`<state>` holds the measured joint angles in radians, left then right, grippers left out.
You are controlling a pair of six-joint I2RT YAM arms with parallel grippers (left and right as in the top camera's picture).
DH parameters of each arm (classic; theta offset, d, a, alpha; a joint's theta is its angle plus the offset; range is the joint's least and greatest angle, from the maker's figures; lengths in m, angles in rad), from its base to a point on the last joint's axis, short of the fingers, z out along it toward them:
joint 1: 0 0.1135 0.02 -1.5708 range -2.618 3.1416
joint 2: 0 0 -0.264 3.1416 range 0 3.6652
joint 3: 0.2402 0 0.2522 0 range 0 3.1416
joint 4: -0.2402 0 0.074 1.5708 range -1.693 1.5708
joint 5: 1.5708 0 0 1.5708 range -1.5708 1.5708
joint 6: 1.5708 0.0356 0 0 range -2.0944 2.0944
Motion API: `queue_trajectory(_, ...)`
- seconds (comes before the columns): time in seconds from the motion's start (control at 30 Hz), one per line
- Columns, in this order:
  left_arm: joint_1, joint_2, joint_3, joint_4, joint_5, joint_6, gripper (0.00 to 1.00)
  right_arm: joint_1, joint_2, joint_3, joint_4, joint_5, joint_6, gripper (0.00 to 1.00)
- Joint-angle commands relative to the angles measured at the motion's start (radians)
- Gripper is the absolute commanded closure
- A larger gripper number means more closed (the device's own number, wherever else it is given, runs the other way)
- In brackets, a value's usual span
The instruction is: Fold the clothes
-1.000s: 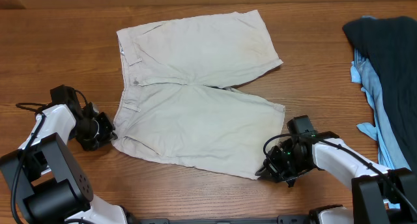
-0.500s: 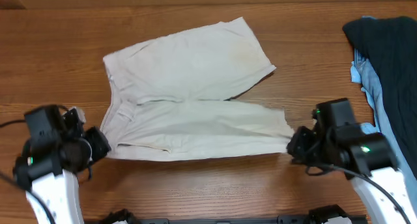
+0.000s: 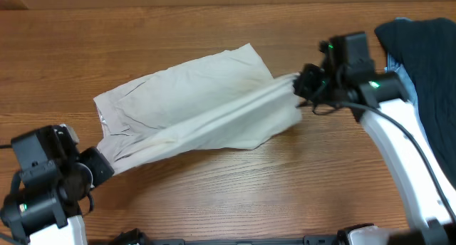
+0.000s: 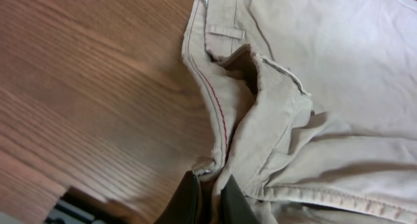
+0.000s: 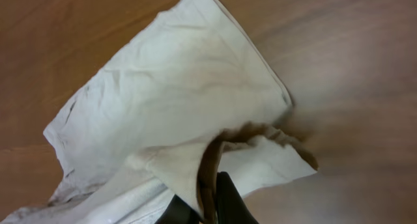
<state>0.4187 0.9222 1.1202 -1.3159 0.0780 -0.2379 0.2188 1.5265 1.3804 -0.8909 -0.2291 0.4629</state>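
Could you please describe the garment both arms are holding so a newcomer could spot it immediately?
On the wooden table, look at the middle: the pale beige shorts span from the left gripper at the waistband to the right gripper at a leg hem. Unlike the dark navy garment and light blue garment at the right edge, they alone are pale and gripped.

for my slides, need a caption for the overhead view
Left gripper and right gripper each pinch an end of the beige shorts, stretched between them.
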Motion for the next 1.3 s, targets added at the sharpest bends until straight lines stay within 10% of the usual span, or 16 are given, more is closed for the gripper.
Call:
queue_trajectory(0.0, 0.006, 0.077, 0.024, 0.056, -0.140, -0.009, 0.95, -0.022, 0.099, 0.013, 0.167, 0.067, -0.045, 0.96)
queue_trajectory(0.33, 0.006, 0.356, 0.024, 0.348, -0.125, -0.018, 0.94, -0.022, 0.232, 0.013, 0.573, 0.067, -0.045, 0.96)
queue_trajectory(0.57, 0.006, 0.441, 0.024, 0.509, -0.111, -0.032, 0.91, -0.021, 0.316, 0.013, 0.655, 0.040, -0.041, 0.96)
queue_trajectory(0.7, 0.006, 0.528, 0.024, 0.547, -0.112, -0.032, 0.72, -0.022, 0.336, 0.013, 0.655, 0.041, -0.041, 0.92)
queue_trajectory(1.0, 0.006, 0.627, 0.024, 0.544, -0.134, -0.032, 0.73, -0.021, 0.337, 0.013, 0.658, 0.040, -0.045, 0.87)
queue_trajectory(1.07, 0.006, 0.627, 0.024, 0.537, -0.134, -0.032, 0.73, -0.021, 0.337, 0.013, 0.666, 0.040, -0.045, 0.64)
queue_trajectory(1.13, 0.006, 0.627, 0.024, 0.532, -0.134, -0.032, 0.73, -0.022, 0.336, 0.013, 0.673, 0.040, -0.045, 0.12)
queue_trajectory(1.27, 0.006, 0.627, 0.024, 0.530, -0.098, -0.038, 0.62, -0.022, 0.336, 0.013, 0.615, -0.047, -0.045, 0.03)
